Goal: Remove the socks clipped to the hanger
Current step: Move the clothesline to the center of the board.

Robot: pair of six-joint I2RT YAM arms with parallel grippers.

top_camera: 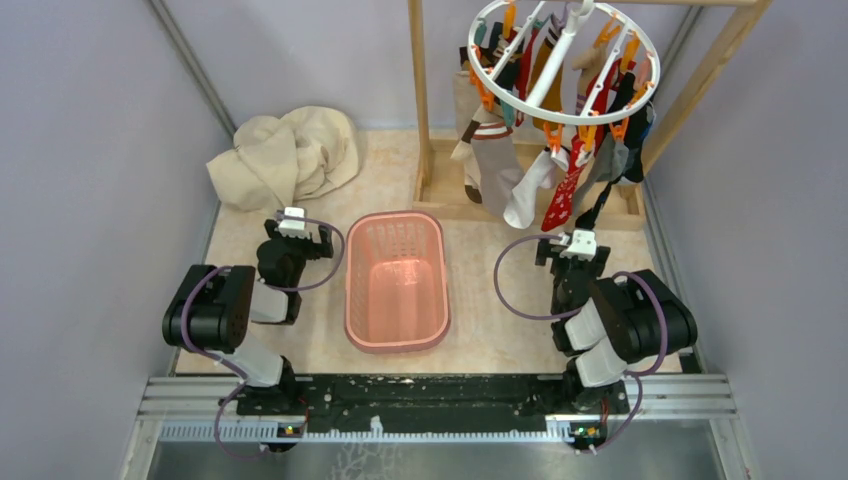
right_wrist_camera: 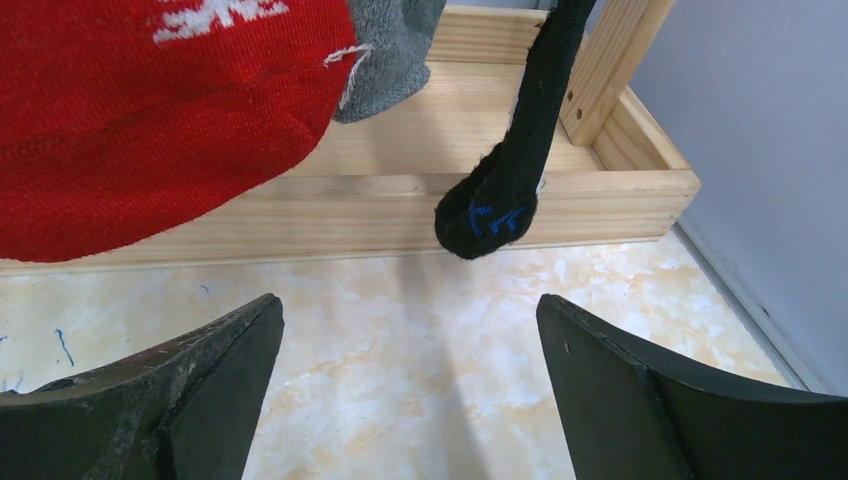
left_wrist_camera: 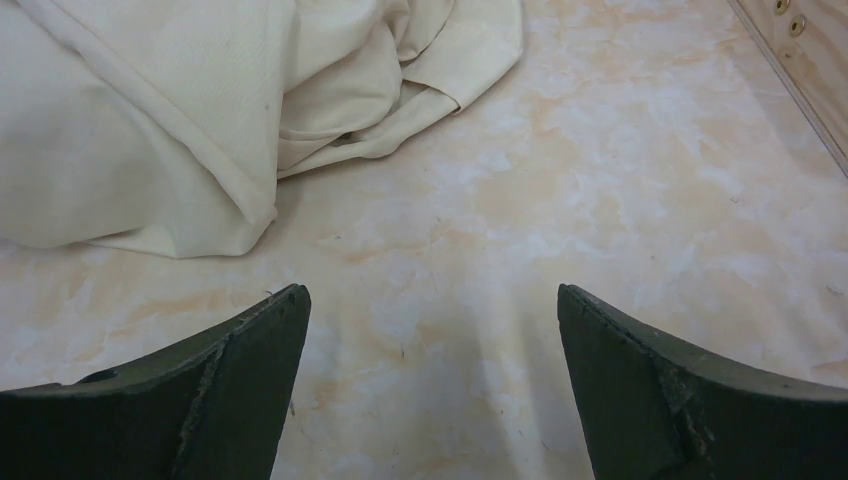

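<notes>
- The left end effector (left_wrist_camera: 428,305) is hovering wide open, gripping nothing, near a crumpled cloth (top_camera: 285,155).
- The basket (top_camera: 349,290) is holding no socks (top_camera: 495,150).
- The right end effector (right_wrist_camera: 410,305) is gaping empty beneath them; all are apparently hanging from the hanger (top_camera: 548,85) (whole job waiting).

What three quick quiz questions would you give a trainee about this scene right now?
1. True or false: some socks already lie in the pink basket.
2. Ahead of the left gripper lies: A) a cream cloth B) a sock C) a bottle.
3. Fill in: the left gripper and right gripper are both ____.
Key: 1 false; 2 A; 3 open.
</notes>
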